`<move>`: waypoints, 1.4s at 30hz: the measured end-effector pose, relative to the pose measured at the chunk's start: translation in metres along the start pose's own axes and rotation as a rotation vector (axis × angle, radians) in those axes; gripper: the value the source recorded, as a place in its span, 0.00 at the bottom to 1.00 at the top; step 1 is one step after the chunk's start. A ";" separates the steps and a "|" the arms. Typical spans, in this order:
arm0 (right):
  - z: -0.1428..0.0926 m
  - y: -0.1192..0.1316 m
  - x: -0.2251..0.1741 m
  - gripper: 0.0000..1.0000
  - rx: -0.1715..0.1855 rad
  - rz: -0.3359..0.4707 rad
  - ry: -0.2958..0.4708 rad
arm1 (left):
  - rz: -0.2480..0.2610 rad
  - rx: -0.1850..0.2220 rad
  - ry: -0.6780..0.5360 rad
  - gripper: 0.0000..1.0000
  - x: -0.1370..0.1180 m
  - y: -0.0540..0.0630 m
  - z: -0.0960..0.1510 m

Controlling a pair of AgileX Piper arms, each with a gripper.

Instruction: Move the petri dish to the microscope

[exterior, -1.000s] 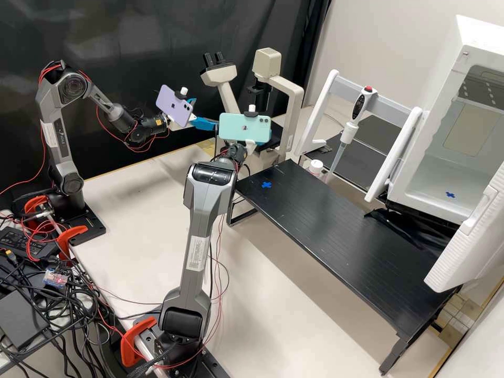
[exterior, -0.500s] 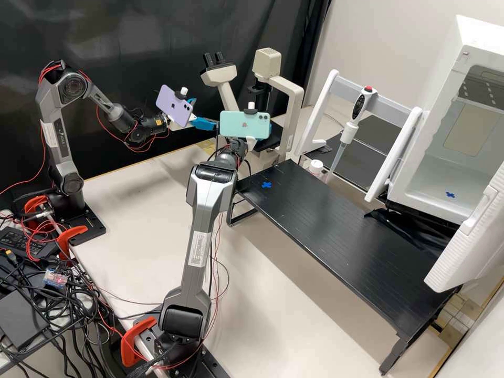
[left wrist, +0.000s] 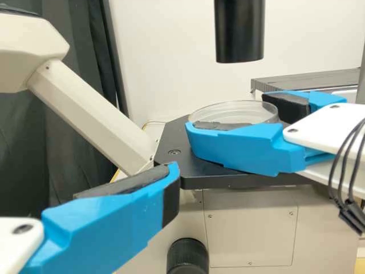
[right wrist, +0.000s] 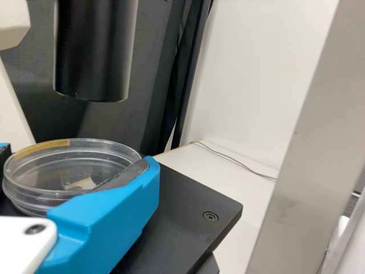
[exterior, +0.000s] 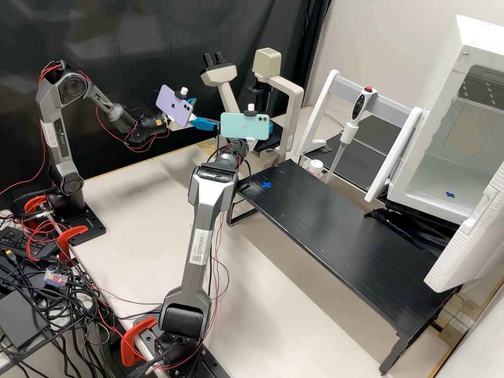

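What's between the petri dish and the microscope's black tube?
Just open air: the left wrist view shows a bare gap separating the dish from the black tube.

Microscope stage [exterior: 276,137] partly behind teal phone [exterior: 244,126]

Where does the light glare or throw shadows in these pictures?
High view: pale sheen on the black curtain, bright highlights on the nearer arm's upper surface, soft shadow on the pale bench under the low black table. Right wrist view: glints along the clear petri dish's rim.
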 end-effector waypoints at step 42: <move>0.103 0.053 -0.314 1.00 0.105 0.509 0.143 | 0.000 0.000 0.000 1.00 0.000 0.000 0.000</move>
